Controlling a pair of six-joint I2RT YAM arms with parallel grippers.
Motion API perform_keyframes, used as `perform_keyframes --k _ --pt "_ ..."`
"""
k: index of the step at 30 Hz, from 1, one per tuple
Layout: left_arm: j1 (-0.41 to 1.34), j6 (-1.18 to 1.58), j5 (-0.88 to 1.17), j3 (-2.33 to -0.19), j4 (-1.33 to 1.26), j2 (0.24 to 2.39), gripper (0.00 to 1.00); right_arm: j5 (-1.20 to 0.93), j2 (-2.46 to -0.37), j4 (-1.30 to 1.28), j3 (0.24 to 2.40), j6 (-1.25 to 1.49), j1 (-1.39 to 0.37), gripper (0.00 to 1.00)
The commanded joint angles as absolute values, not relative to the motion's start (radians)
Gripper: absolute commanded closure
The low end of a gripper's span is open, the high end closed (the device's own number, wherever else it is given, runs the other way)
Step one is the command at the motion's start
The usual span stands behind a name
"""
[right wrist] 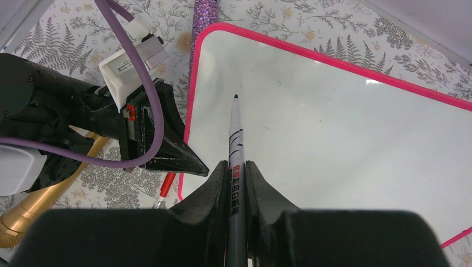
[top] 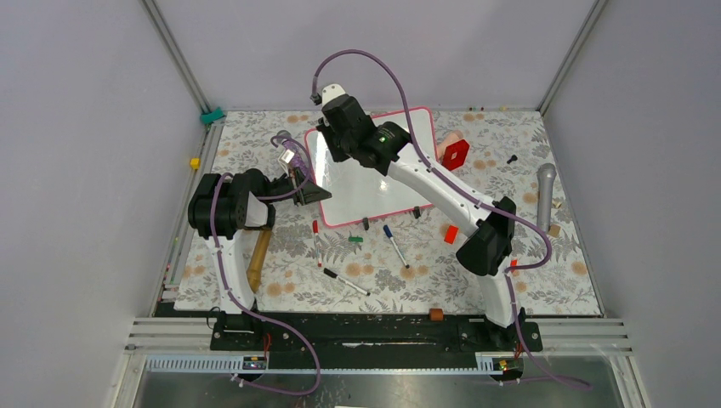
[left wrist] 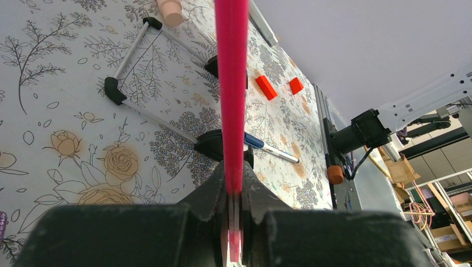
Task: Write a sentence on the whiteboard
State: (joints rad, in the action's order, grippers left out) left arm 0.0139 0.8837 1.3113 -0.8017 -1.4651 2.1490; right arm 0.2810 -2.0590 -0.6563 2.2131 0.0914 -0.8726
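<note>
The whiteboard with its pink-red frame stands tilted on the flowered table, and its white face is blank; no sentence shows on it. My left gripper is shut on the board's left frame edge, seen as a pink bar running between its jaws. My right gripper hangs over the board's far left part, shut on a grey marker with a green tip. The tip points at the board near its upper left corner; I cannot tell whether it touches.
A red marker, green cap, blue marker and black marker lie in front of the board. A gold microphone lies at left, a grey microphone at right, and a red block beside the board.
</note>
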Motion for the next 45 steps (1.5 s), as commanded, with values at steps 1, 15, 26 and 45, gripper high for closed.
perform_keyframes --k 1,15,26,45 --pt "0.034 0.883 1.330 -0.817 -1.464 2.175 1.00 0.304 -2.053 -0.658 2.241 0.073 -0.881 1.00" --pt "0.034 0.883 1.330 -0.818 -1.464 2.174 1.00 0.304 -2.102 -0.666 2.299 0.084 -0.880 1.00" --pt "0.034 0.887 1.331 -0.819 -1.465 2.176 1.00 0.302 -2.164 -0.686 2.387 0.090 -0.881 1.00" --pt "0.034 0.892 1.331 -0.822 -1.464 2.180 1.00 0.358 -2.208 -0.673 2.428 0.066 -0.880 1.00"
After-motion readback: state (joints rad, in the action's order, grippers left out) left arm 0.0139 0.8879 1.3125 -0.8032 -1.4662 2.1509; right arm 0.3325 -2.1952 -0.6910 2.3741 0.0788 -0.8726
